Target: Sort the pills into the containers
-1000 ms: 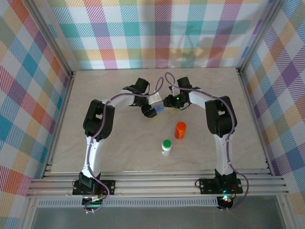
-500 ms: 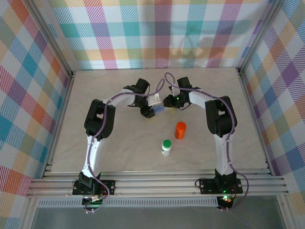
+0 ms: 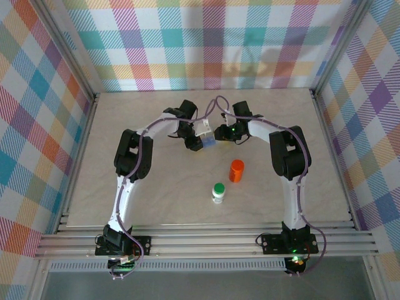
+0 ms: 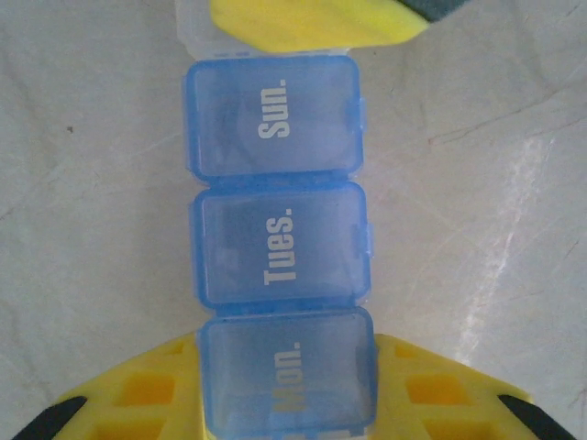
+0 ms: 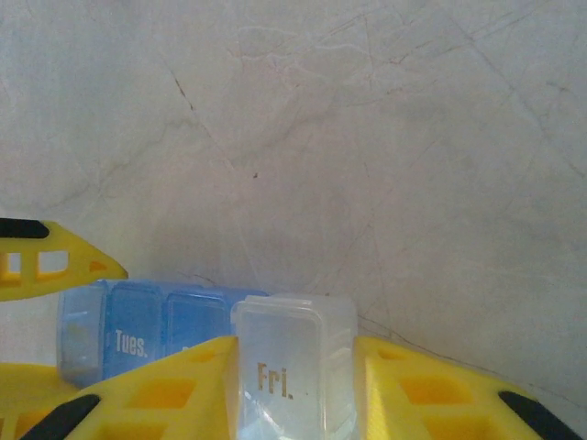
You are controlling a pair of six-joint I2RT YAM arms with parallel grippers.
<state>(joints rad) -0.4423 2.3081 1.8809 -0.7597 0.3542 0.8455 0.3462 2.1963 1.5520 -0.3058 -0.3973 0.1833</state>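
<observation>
I see my left gripper (image 4: 286, 390) now clamped on the box (image 4: 275, 247), Mon. end, open a second ago; its elbow (image 3: 132, 154) sits slightly nearer 1 o'clock.

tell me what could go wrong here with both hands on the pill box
1. The left hand clamps the Mon. compartment and the right hand the Fri. compartment of the pill box; uneven pulling could twist it or make it slip.
2. The orange bottle and green-capped bottle stand close by; a swinging arm could topple them.
</observation>
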